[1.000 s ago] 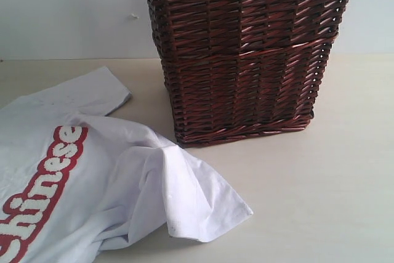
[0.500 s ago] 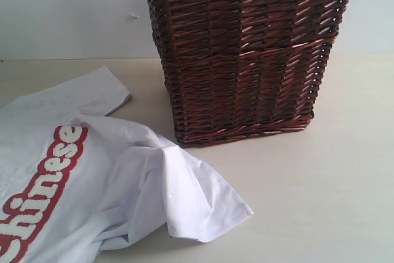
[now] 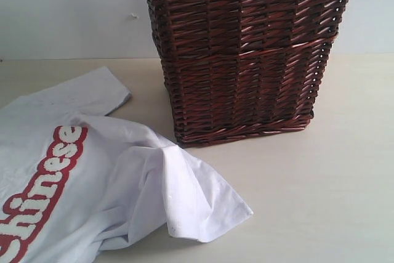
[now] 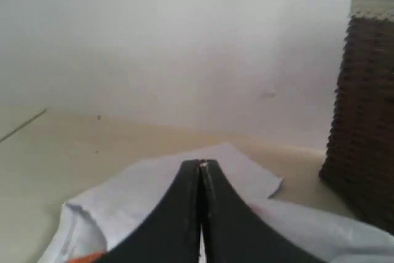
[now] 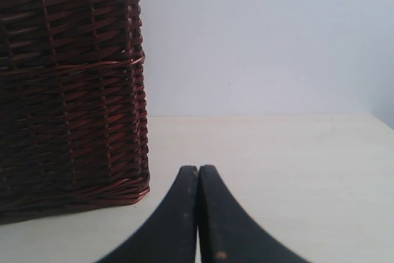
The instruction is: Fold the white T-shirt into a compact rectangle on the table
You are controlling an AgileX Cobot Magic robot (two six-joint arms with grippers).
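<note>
**Shirt in a heap, one arm idle**

The white T-shirt (image 3: 92, 177) lies rumpled on the left of the surface (image 3: 320, 201) with its lettering up. One sleeve is flat toward the wall, and a bunched fold ends in a loose corner close to the foot of the wicker basket (image 3: 240, 60).

That closeness looks like the trouble. Dragging the cloth flat could snag it on the weave or nudge the basket. The heaped layers might also get pinched together, which would leave a lopsided fold.

The left fingers (image 4: 181, 214) are pressed together and hold nothing, moving high above the shirt and pointing toward the wall. The right fingers (image 5: 181, 214), also pressed together and empty, hover high over bare surface beside the basket, with no shirt in their view.
</note>
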